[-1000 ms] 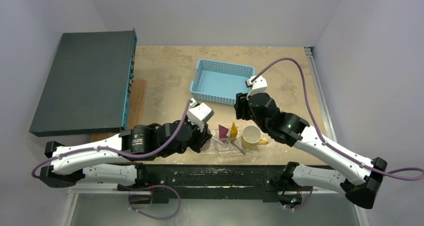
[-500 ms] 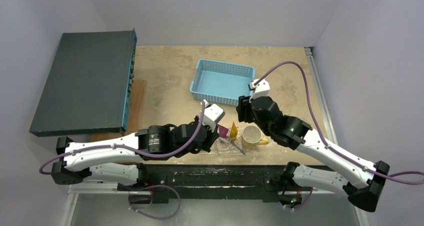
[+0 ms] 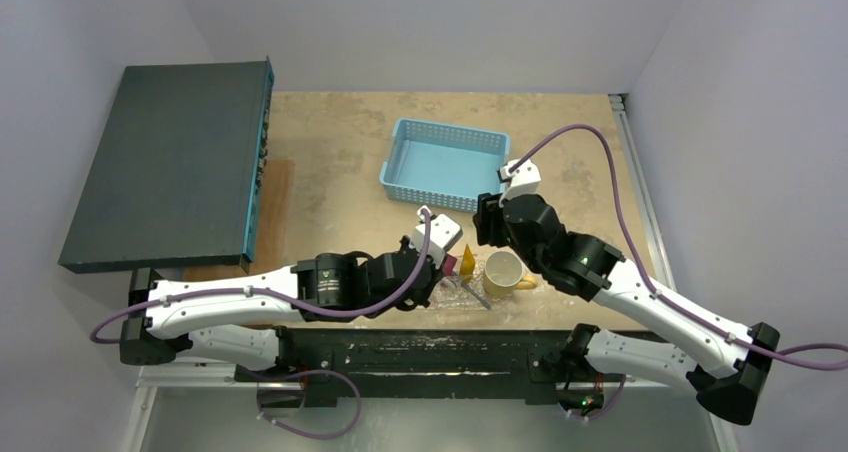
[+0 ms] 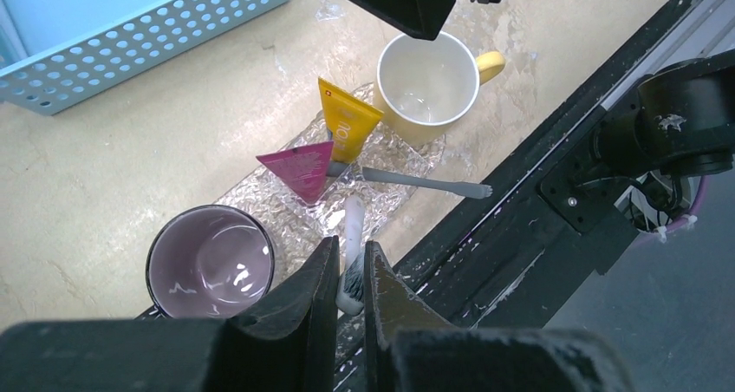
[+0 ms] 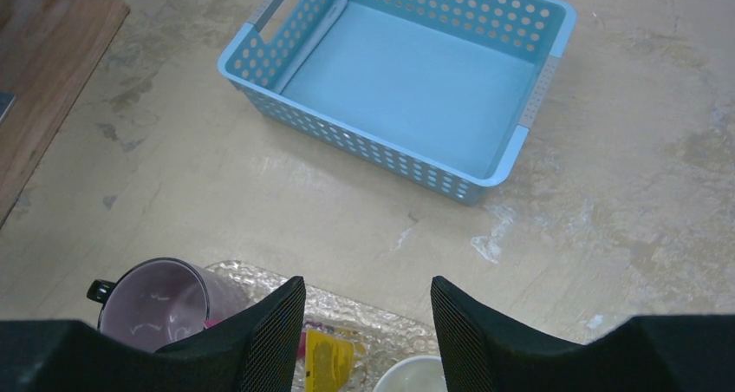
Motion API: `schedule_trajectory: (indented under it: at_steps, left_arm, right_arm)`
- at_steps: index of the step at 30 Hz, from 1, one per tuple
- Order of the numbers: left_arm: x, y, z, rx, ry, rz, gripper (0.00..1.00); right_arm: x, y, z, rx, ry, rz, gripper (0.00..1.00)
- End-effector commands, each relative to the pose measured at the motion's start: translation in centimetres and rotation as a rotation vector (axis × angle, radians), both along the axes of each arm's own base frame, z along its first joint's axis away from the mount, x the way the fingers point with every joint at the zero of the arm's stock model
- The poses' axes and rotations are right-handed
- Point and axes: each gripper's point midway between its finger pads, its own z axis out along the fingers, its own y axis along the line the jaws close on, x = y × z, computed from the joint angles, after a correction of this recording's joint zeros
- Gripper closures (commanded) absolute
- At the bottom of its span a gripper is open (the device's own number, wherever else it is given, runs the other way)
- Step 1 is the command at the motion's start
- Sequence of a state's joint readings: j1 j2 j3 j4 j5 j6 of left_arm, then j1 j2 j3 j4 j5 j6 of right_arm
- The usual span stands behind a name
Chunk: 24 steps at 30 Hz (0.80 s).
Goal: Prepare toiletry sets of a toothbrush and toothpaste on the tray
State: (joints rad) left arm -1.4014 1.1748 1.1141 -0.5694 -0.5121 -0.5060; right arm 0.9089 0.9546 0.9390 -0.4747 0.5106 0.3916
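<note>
Left wrist view: white toothbrush [image 4: 354, 214] is pinched by left gripper [image 4: 351, 245] over tray [image 4: 260, 205], placing judged underway; release beside pink tube [image 4: 299, 168] ahead is needed. Right gripper [image 5: 366, 292] is spread.

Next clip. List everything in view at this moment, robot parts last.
tray: one, clear and crinkled, near table edge
pink tube: one, on the tray
yellow tube: one, on the tray, beside the pink
grey toothbrush: one, across the tray, end past its rim
white toothbrush: one, over the tray, gripped
purple mug: one, at one tray end
yellow mug: one, at the other end
basket: one, light blue, behind the tray
panel: one, dark grey-green, table's left
board: one, brown wood, beside the panel
table: one, beige
left pincer: shut on the white toothbrush
right pincer: open, empty, above the tray
</note>
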Motion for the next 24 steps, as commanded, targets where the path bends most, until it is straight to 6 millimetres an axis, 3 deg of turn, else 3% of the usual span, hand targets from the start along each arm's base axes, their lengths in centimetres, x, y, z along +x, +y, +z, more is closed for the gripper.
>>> schedule_trajectory:
  at_steps: [1,12,24]
  left_arm:
    - [0.3,-0.2,0.0,-0.028,-0.008,0.032,1.0]
    - [0.6,0.1,-2.3,0.036,-0.009,0.056,1.0]
    - [1.6,2.1,-1.7,0.081,-0.07,0.1,1.0]
  right_arm:
    - [0.2,-0.3,0.3,0.028,-0.02,-0.028,0.42]
    - [0.1,-0.2,-0.1,0.027,-0.007,-0.025,0.42]
    - [0.1,-0.2,-0.4,0.027,-0.001,-0.029,0.42]
